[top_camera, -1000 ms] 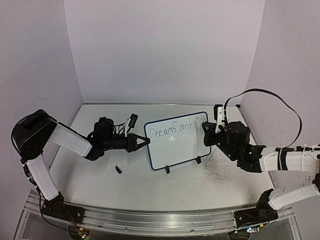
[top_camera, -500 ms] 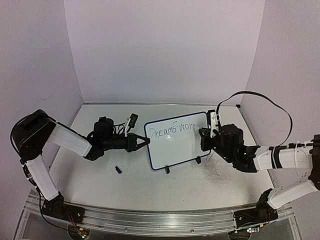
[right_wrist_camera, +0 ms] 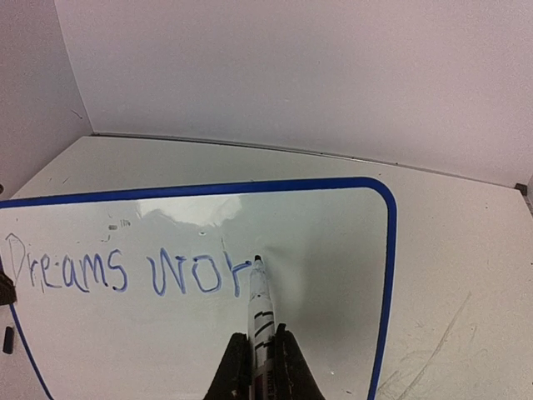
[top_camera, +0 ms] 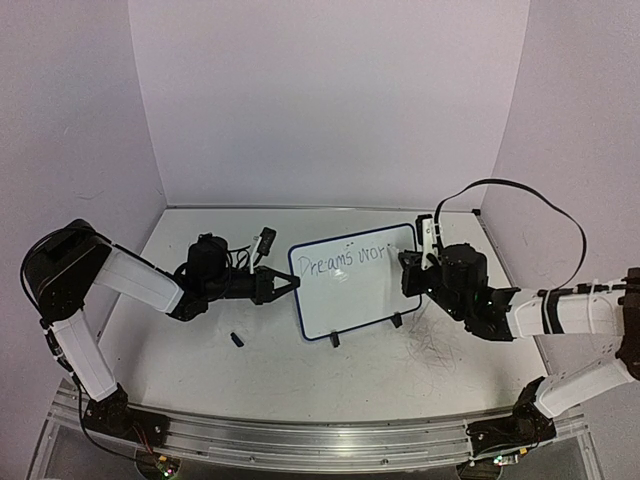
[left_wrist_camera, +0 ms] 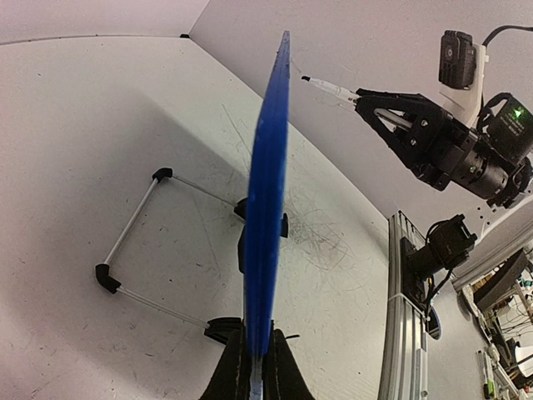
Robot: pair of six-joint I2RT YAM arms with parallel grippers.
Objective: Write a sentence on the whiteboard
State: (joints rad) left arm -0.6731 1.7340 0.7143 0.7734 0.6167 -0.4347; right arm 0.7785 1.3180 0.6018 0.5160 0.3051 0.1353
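The whiteboard (top_camera: 350, 300) stands tilted on its two black feet (top_camera: 334, 338) in the middle of the table. The sentence (right_wrist_camera: 125, 273) reads "Dreams wor" in blue on one line near the board's top (top_camera: 345, 258). My right gripper (right_wrist_camera: 262, 335) is shut on a white marker (right_wrist_camera: 261, 304). The marker's tip touches the board just right of the "r". In the top view the right gripper (top_camera: 412, 264) is at the board's upper right corner. My left gripper (top_camera: 285, 285) is shut on the board's left rim. That rim shows edge-on as a blue band (left_wrist_camera: 268, 183) between the left gripper's (left_wrist_camera: 256, 357) fingers.
A small black marker cap (top_camera: 237, 340) lies on the table in front of the left gripper. The board's wire stand (left_wrist_camera: 133, 250) reaches out behind it. Grey scribble marks (top_camera: 435, 350) cover the tabletop at the right. Walls close in the back and sides.
The right arm's wrist has shifted and turned slightly while the marker stays by the board's upper right. The left arm and the board have not moved.
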